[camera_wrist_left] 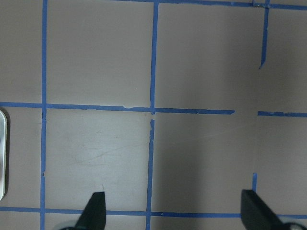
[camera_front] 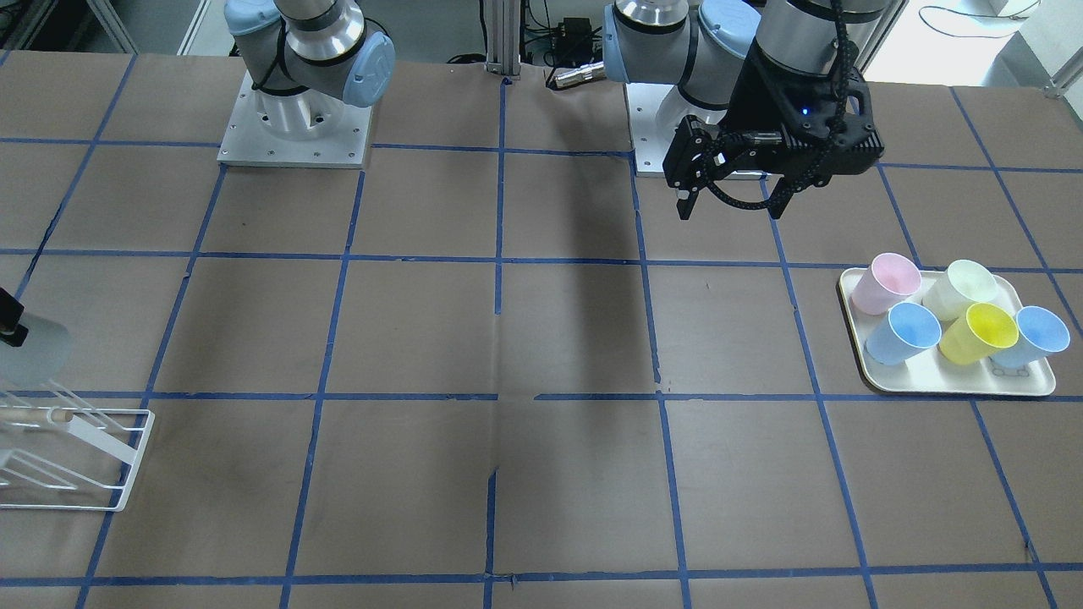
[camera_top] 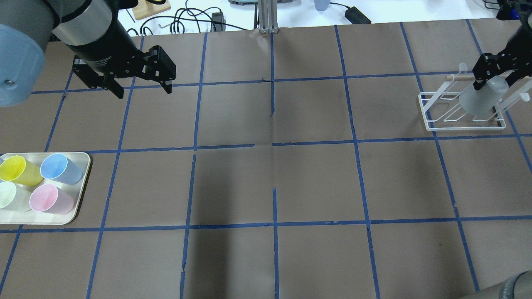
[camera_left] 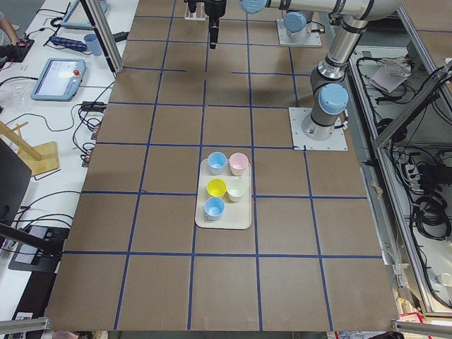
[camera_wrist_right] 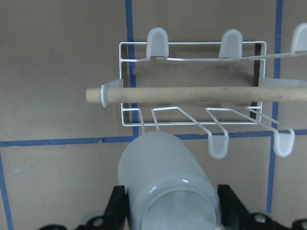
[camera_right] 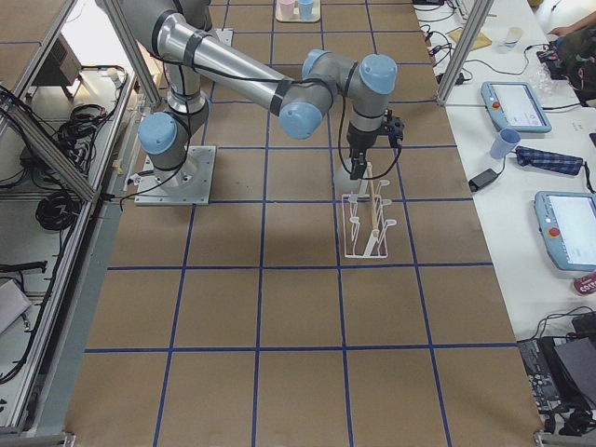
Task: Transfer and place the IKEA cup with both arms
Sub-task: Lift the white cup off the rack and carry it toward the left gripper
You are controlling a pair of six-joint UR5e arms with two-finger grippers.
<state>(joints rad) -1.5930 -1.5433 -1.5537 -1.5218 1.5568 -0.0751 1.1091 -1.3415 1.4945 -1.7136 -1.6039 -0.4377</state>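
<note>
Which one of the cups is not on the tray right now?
The pale grey cup: it is clamped in the jaws of the right gripper by the wire rack, while the other cups all sit on the tray.

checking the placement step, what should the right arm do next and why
Probably carry the cup away toward the left gripper: the right gripper holds it over the rack, apparently just taken off it.
</note>
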